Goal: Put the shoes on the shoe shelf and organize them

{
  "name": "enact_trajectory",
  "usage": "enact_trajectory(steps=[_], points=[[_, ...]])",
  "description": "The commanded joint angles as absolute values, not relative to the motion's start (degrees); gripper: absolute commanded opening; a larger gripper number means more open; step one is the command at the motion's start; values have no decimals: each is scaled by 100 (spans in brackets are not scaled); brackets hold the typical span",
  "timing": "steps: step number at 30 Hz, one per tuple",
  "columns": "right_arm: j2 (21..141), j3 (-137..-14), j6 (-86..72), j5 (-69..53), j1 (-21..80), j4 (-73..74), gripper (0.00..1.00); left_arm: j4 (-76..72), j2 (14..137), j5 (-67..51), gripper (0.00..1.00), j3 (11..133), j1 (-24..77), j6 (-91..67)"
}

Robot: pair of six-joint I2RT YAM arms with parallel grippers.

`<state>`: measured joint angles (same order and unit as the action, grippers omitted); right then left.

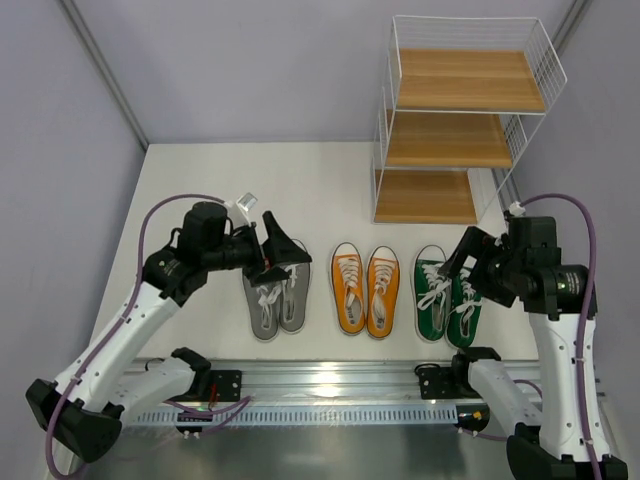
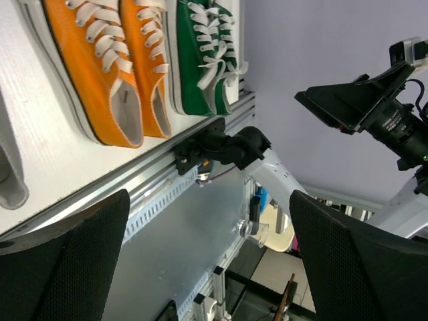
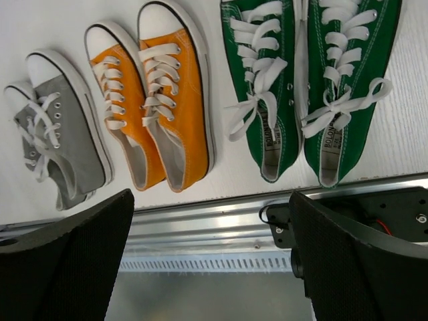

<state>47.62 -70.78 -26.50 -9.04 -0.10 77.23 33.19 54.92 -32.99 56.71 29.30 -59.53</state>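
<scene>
You had a white table (image 1: 200,190) carrying three pairs side by side across the lower middle: grey pair (image 1: 266,306), orange pair (image 1: 366,290), green pair (image 1: 446,297) (toes pointing up-frame). The shoe shelf (image 1: 455,130) stood at upper right.

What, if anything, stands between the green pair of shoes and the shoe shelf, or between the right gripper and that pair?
Nothing visible. Only bare table separates the green pair from the shoe shelf. The right gripper hangs open over that pair, nothing between. The orange pair lies aside, leftward.
</scene>
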Motion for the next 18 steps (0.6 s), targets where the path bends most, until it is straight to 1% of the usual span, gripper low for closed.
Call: enact_trajectory(steps=[1, 5, 7, 11, 16, 17, 18], points=[[4983, -6533, -2487, -396, 0, 8368, 97, 3691, 5485, -2919, 100, 5757, 2971, -5695], [5300, -6110, -2496, -255, 0, 7693, 97, 3770, 5397, -2830, 100, 5739, 2979, -5695], [5361, -5855, -2470, -36, 184, 7515, 97, 3945, 5327, -2673, 100, 5774, 2979, -5625], [5370, -5494, -2347, -158, 333, 7165, 97, 4017, 5098, -2488, 100, 5678, 2988, -5651], [5405, -5037, -2838, -27, 1035, 6987, 97, 3990, 4931, -2391, 100, 5511, 2988, -5739], [5414, -4836, -2926, 339, 1124, 6892, 97, 3990, 4896, -2373, 100, 5467, 2980, -5739], [5423, -4703, -2988, 412, 1168, 6795, 98, 3982, 4869, -2347, 100, 5441, 2979, -5757]])
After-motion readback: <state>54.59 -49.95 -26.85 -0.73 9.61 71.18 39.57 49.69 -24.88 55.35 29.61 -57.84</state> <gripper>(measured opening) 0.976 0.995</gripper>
